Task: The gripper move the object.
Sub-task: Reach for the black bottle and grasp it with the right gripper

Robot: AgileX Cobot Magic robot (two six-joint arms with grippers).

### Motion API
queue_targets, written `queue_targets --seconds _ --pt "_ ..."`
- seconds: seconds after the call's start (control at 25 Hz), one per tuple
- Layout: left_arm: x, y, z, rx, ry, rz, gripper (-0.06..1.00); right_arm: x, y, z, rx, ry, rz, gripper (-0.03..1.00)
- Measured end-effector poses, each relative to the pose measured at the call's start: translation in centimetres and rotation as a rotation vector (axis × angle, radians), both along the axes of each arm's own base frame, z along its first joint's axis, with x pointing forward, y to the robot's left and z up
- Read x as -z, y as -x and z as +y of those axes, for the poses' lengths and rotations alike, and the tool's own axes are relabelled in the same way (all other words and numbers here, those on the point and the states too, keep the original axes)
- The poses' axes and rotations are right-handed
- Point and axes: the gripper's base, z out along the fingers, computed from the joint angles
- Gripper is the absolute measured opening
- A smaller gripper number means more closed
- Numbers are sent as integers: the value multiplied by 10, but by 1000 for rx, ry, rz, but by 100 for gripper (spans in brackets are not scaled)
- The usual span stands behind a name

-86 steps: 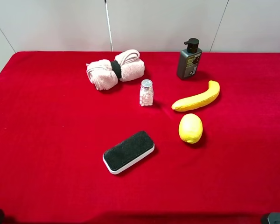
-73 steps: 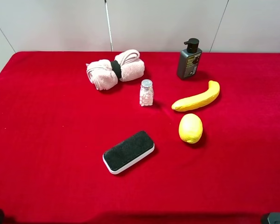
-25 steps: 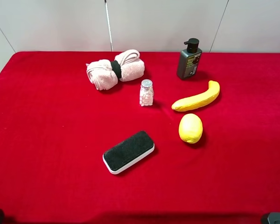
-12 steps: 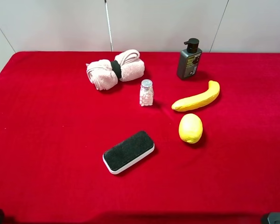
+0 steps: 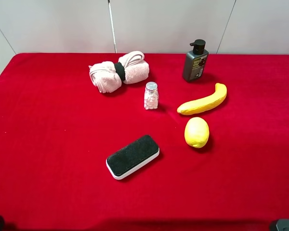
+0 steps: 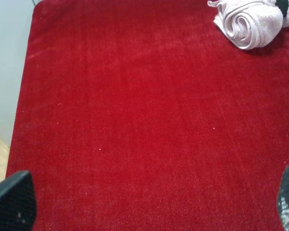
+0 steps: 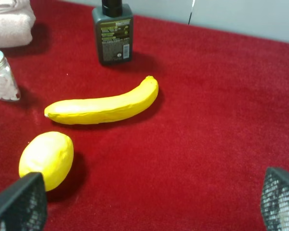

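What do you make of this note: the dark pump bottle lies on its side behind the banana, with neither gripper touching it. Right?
Not quite: the pump bottle stands upright, pump top up, as the exterior high view shows. It is behind the banana, and neither the left gripper nor the right gripper touches it.

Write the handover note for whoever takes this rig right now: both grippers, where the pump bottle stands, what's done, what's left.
Left gripper: open, empty, over bare red table, with the rolled towel ahead.
Right gripper: open, empty, facing the lemon and banana.
Pump bottle: upright at the table's far side, just beyond the banana, untouched.
Done: nothing yet, no grasp made.
Left: reach in, probably with the right arm since it is nearer, close on the bottle and move it.
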Motion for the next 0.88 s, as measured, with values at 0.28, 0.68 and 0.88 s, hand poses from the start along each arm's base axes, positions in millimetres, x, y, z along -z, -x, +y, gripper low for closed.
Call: queue_targets --seconds 0.28,0.68,0.88 --pt "0 0 0 0 0 0 99 -21 -44 9 -23 47 112 69" --pt "0 0 0 0 0 0 99 -32 -105 20 -167 222 213 69" --pt "0 0 0 0 0 0 99 -32 -136 26 -259 315 250 69"
